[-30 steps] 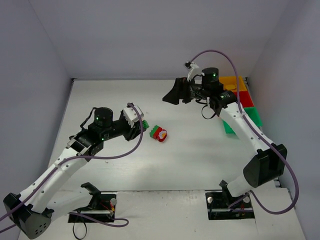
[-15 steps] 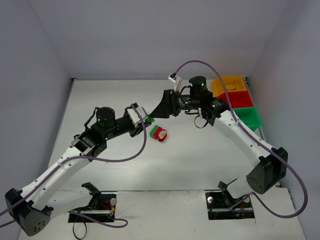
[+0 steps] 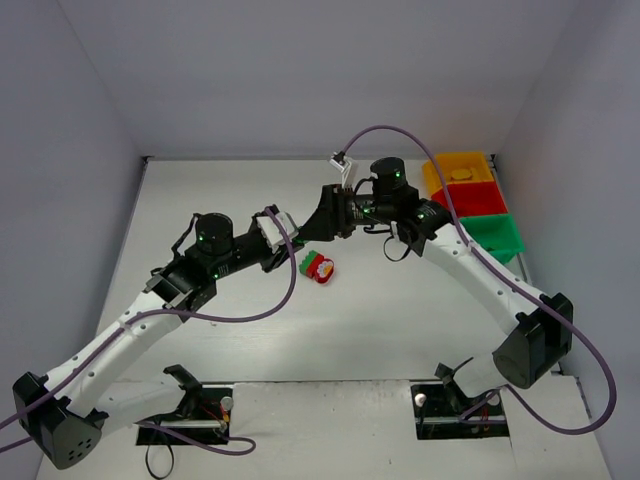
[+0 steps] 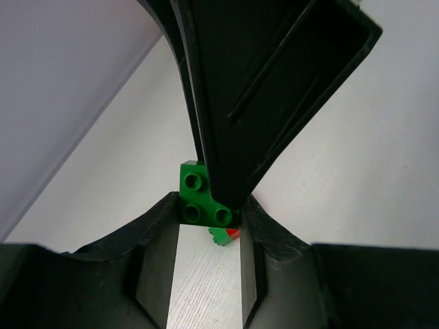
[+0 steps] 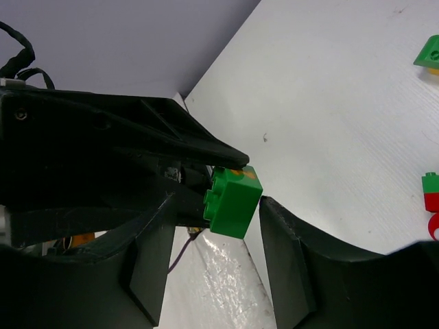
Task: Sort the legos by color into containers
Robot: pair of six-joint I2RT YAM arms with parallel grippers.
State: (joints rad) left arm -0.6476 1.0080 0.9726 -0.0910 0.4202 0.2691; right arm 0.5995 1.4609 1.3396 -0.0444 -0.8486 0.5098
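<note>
The white table is mostly bare, and the two arms lean in over its middle until their tips meet above it. It looks like a hand-over in mid-air. The left gripper is clamped on a green brick, one finger pressed against each side. The right gripper has its jaws apart around the same brick. One pad is almost on it and there is a clear gap on the other side.

To do this well, I'd have the right jaws close squarely on the free faces and grip firmly before the left ones let go. The left should then draw straight back so it doesn't twist the brick loose.

The three bins stand in a row at the far right edge, well apart from the meeting point. The yellow-orange bin is farthest back, the red bin is in the middle and the green bin is nearest. Something yellow-orange lies in the yellow-orange one. I cannot tell what the other two hold.

A small clump of green, red and yellow bricks sits on the table just under the grippers, not yet sorted.
</note>
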